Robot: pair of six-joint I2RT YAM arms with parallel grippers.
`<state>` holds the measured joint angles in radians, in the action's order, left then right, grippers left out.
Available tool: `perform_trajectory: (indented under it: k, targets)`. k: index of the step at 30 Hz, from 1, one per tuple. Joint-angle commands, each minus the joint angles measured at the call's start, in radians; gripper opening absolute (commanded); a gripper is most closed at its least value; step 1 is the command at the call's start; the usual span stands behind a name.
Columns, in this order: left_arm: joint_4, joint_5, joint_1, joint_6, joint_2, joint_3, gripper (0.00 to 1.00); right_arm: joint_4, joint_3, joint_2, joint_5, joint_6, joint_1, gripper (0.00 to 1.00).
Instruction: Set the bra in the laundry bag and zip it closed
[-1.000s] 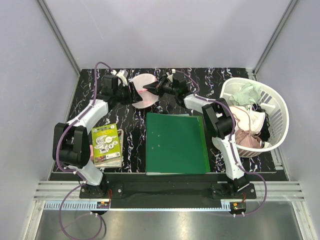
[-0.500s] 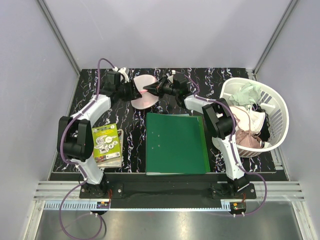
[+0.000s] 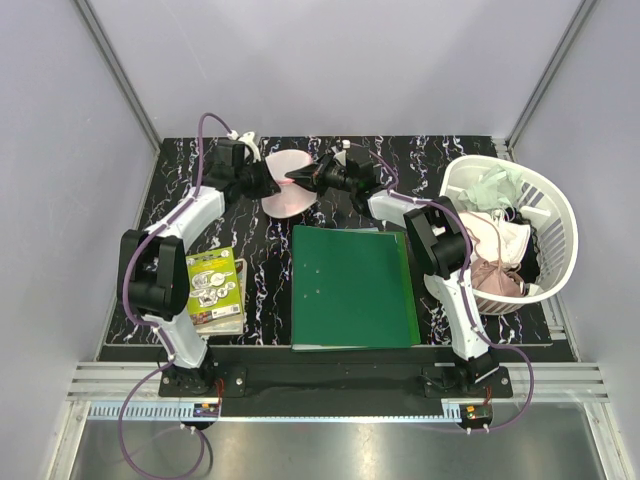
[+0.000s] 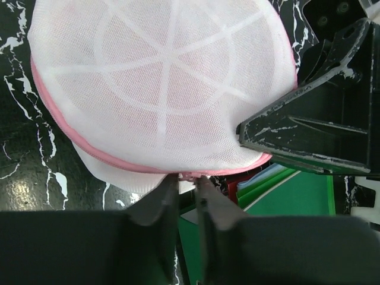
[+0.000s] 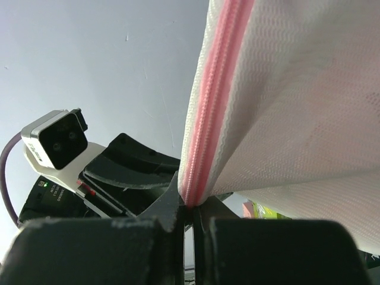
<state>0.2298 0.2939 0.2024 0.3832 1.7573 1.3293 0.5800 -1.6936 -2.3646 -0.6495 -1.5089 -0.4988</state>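
Arms (image 3: 440, 240): both stretched forward, wrists turned inward, meeting at the laundry bag (image 3: 288, 185) at the far middle of the table (image 3: 250, 235)
Right gripper (image 5: 189, 205): clamped on the pink zip rim
Left gripper (image 4: 186, 181): fingers narrowly apart at the rim, grip unclear
Book (image 3: 212, 288): cover text illegible

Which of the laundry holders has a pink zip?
The small round mesh laundry bag, back centre; the big slatted white basket on the right has no zip.

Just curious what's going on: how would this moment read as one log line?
laundry bag: upright between the grippers | right gripper: shut on pink zip rim | left gripper: at that rim, grip unclear
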Motion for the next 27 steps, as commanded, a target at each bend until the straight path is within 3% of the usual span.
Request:
perform_trajectory:
  k: [1,2,9,12,16,18,19,20,22,27]
  targets:
    - [-0.041,-0.094,-0.001,-0.009,0.005,0.041,0.04,0.070,0.003,0.082,-0.032,-0.008,-0.009,0.00]
    - [-0.034,-0.107,-0.003,-0.012,0.004,0.042,0.00,0.069,0.005,0.082,-0.032,-0.008,-0.009,0.00]
    - [0.075,-0.200,-0.090,-0.001,-0.016,-0.001,0.00,-0.017,-0.052,0.064,-0.096,0.079,0.015,0.00]
    - [0.074,-0.141,-0.113,-0.021,-0.038,-0.033,0.00,-0.136,-0.180,0.010,-0.162,0.177,0.022,0.00]
    - [-0.001,0.023,-0.097,0.003,-0.065,-0.070,0.00,-0.491,-0.438,-0.113,-0.199,0.330,0.032,0.00]
    - [-0.056,0.109,-0.072,0.063,-0.071,-0.082,0.00,-0.644,-0.608,-0.183,-0.162,0.466,0.036,0.22]
    - [-0.075,0.128,-0.061,0.084,-0.071,-0.087,0.00,-0.827,-0.670,-0.200,-0.091,0.530,0.036,0.32]
    - [-0.096,0.155,-0.040,0.106,-0.071,-0.091,0.00,-0.915,-0.764,-0.221,-0.046,0.588,0.032,0.49]
    - [-0.150,0.171,-0.023,0.163,-0.064,-0.091,0.00,-1.081,-0.785,-0.213,0.095,0.714,0.031,0.59]
    - [-0.210,0.169,0.003,0.229,-0.052,-0.097,0.00,-1.224,-0.648,-0.053,0.370,0.903,0.035,0.73]
